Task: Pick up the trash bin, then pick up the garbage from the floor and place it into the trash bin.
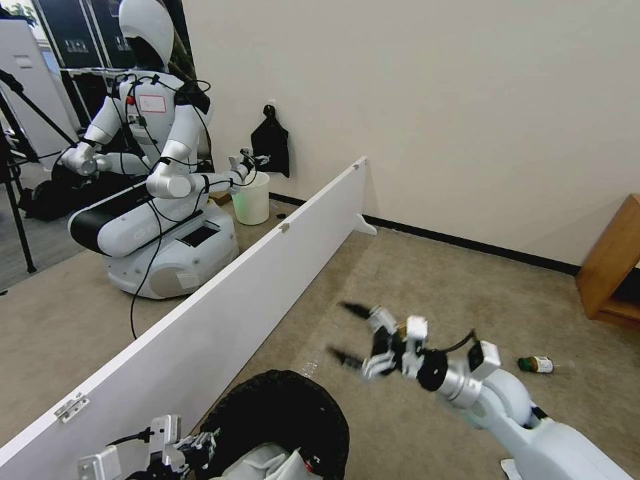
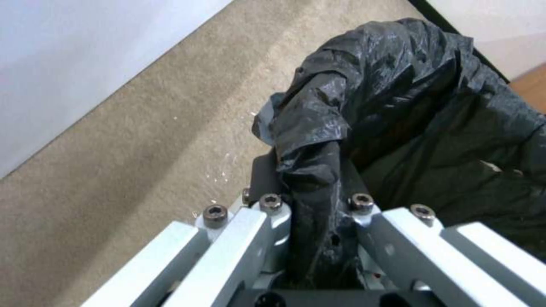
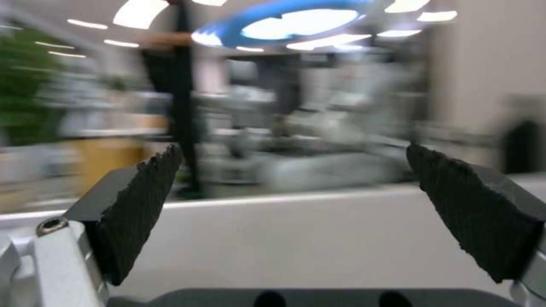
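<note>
Beside the empty, wide-spread right end effector (image 1: 347, 335), the round black-bag-lined trash bin (image 1: 280, 413) is held pinched at its rim by the left end effector (image 2: 310, 204), while a small green-capped bottle (image 1: 537, 364) is left on the floor.

Trash bin (image 1: 280, 413) btm cut off

trash bin (image 1: 280, 413) front-left beside partition (image 1: 220, 300), bottle (image 1: 536, 364) on floor right

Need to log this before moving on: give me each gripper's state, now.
Left gripper: shut on the trash bin, fingers pinching its bag-lined rim.
Right gripper: open, holding nothing, raised over the carpet beyond the bin.
</note>
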